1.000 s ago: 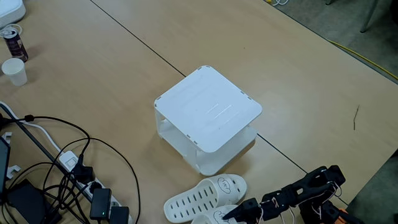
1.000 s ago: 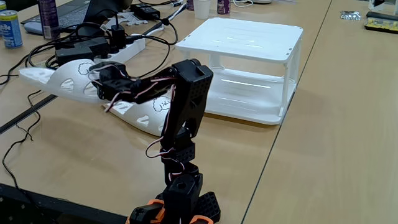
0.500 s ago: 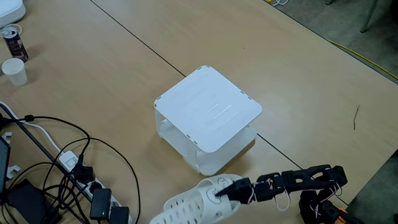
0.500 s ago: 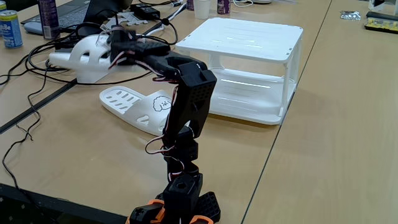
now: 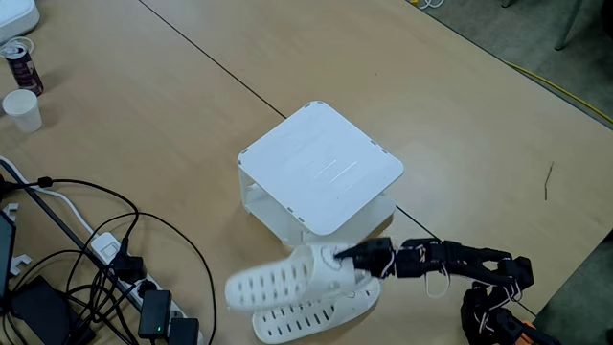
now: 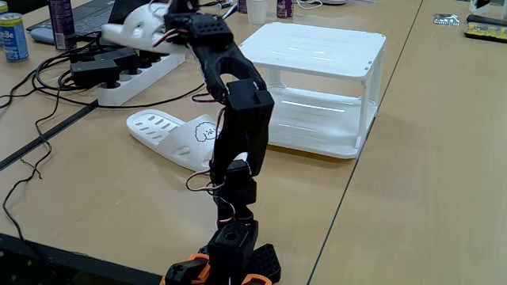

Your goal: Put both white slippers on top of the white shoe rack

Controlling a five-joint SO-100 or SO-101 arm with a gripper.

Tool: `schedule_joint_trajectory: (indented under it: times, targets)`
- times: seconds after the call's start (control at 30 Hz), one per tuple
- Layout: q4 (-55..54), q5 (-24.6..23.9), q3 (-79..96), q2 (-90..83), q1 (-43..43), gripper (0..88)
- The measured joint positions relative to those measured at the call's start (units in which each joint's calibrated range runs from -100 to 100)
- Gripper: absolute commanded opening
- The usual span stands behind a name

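Your tool (image 5: 337,257) is clenched on one white slipper (image 5: 278,278), gripping it at the strap end and holding it in the air, clear of the tabletop (image 5: 144,125). In the fixed view from above, this raised slipper appears blurred, its perforated sole reaching left from the tool and overlapping the second white slipper (image 5: 316,309), which lies flat on the tabletop just below it in the picture. In the fixed view from the side, the raised slipper (image 6: 142,20) sits high at upper left, above the power strip (image 6: 131,73), with the tool (image 6: 176,9) at its right end; how the jaws stand on it cannot be told there. The second slipper (image 6: 178,138) rests sole-down on the tabletop (image 6: 412,158), a small black drawing visible on its strap, just left of the arm's upright link (image 6: 238,134).

The white shoe rack (image 5: 321,177) stands just beyond the two slippers, near the middle of the tabletop, its flat top panel bare. From the side you see the rack (image 6: 317,79) with two levels, right of the arm and close behind it.

The arm (image 5: 460,264) stretches leftward from its base (image 5: 493,316) at the lower right corner of the view from above. Black cables (image 5: 105,249) and the power strip (image 5: 158,311) lie at lower left; a white paper cup (image 5: 21,108) and a can (image 5: 21,62) stand at upper left.
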Motion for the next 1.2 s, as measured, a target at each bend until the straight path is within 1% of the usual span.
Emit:
schedule_joint_trajectory:
  times: [0.17, 0.33, 0.6, 0.83, 1.2]
  targets:
    - [3.0, 0.0, -4.76, 0.0, 4.42, 0.8]
    - [4.29, 0.0, -8.63, 0.0, 6.97, 0.8]
    - [4.55, 0.0, -13.93, 0.25, 14.38, 0.8]
    - [4.55, 0.0, -24.44, 8.41, 20.52, 0.8]
    - [4.55, 0.0, -35.49, 22.76, 21.12, 0.8]
